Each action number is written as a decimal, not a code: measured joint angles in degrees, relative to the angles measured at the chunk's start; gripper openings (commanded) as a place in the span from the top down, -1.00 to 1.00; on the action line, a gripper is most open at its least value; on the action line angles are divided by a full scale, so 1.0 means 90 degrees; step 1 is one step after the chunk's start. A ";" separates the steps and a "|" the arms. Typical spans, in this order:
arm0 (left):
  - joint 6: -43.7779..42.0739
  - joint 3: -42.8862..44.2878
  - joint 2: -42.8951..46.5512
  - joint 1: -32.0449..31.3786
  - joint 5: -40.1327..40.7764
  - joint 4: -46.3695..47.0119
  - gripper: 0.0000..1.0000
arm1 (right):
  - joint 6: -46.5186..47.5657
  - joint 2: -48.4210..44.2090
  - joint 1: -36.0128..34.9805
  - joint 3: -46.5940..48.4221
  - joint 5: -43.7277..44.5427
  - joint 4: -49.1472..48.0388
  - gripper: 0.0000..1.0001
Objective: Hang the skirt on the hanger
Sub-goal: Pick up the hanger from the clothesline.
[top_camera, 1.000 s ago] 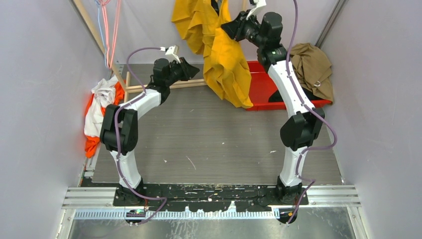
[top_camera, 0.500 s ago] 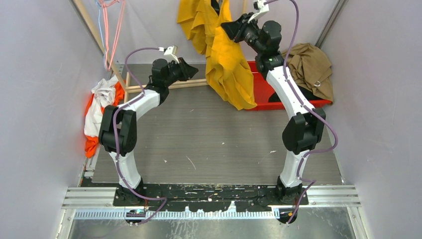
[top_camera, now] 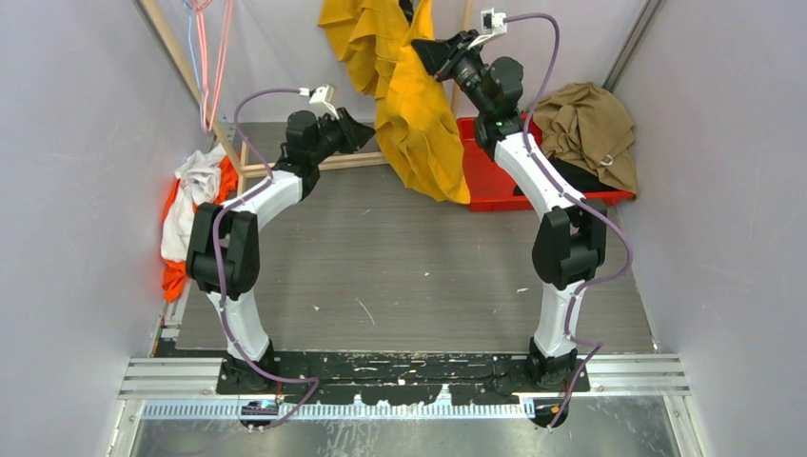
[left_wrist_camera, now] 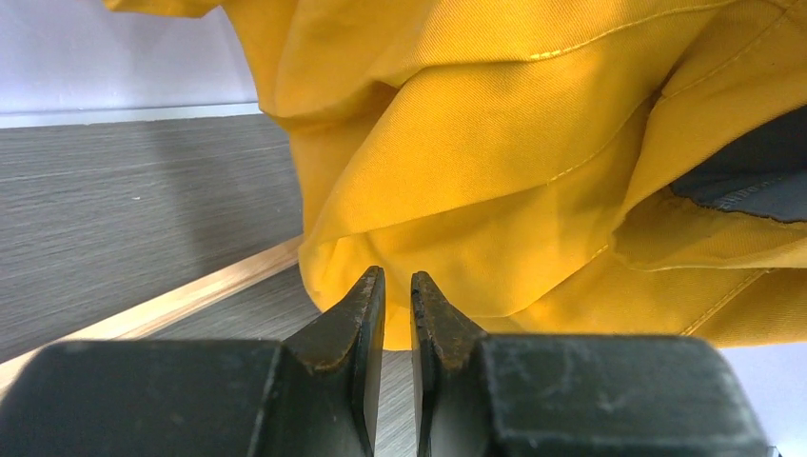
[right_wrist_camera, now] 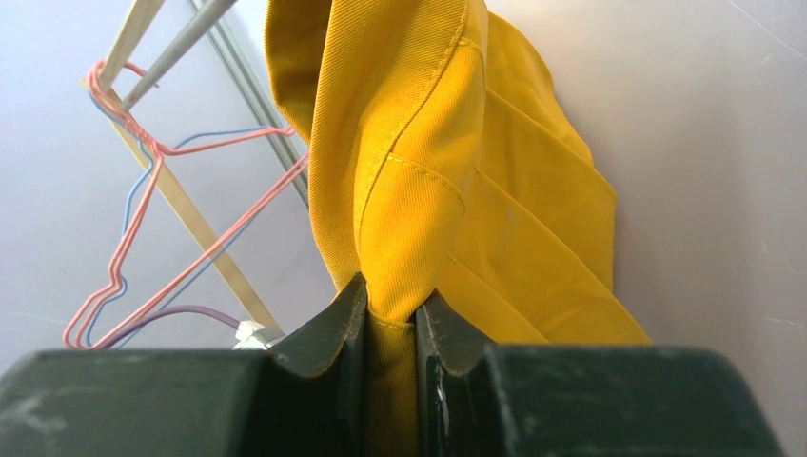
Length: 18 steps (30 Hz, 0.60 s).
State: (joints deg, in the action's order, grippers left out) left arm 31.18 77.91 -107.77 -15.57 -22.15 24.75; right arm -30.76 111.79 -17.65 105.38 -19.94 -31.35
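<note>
Overhead, loses the top of the yellow skirt (top_camera: 419, 114) to the upper edge; cannot make out what it hangs from. Crops the wire hangers (top_camera: 205, 107) the same way, hooks out of frame. Too small there to separate the fingers of the right hand (top_camera: 421, 48), or to tell whether the left hand (top_camera: 369, 135) touches the cloth. Hides part of the red bin (top_camera: 495, 181) behind skirt and arm, its right end under a brown garment (top_camera: 590, 133). At the left wrist, cuts the skirt off on two sides; cannot identify the grey patch (left_wrist_camera: 752, 181) at right.
</note>
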 measured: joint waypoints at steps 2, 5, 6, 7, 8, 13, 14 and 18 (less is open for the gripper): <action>-0.0015 0.0000 0.0012 0.0012 -0.0002 -0.0005 0.68 | -0.0070 0.0000 -0.0034 -0.0087 0.0041 -0.0223 0.97; -0.0015 0.0000 0.0015 0.0019 -0.0015 -0.0010 0.68 | -0.0129 0.0000 -0.0061 -0.0199 0.0075 -0.0491 0.97; -0.0015 -0.0002 0.0015 0.0024 -0.0017 -0.0015 0.68 | -0.0148 -0.0002 -0.0063 -0.0238 0.0083 -0.0563 0.97; -0.0015 -0.0007 0.0015 0.0024 -0.0019 -0.0012 0.68 | -0.0153 -0.0002 -0.0063 -0.0287 0.0097 -0.0646 0.97; -0.0015 -0.0012 0.0015 0.0024 -0.0019 -0.0012 0.68 | -0.0165 -0.0017 -0.0063 -0.0357 0.0107 -0.0741 0.97; -0.0015 -0.0090 0.0017 0.0024 -0.0022 -0.0012 0.68 | -0.0185 -0.0274 -0.0066 -0.0954 0.0194 -0.1076 0.97; -0.0015 -0.0102 0.0019 0.0024 -0.0022 -0.0012 0.68 | -0.0192 -0.0386 -0.0066 -0.1112 0.0216 -0.1141 0.97; -0.0012 -0.0170 0.0044 0.0024 -0.0034 -0.0015 0.68 | -0.0194 -0.0831 -0.0075 -0.1610 0.0245 -0.1185 0.97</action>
State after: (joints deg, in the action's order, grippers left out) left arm 31.07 76.38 -107.37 -15.35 -22.46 24.62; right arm -32.51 104.31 -18.33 90.89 -17.74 -42.02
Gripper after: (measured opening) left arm 0.161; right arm 0.243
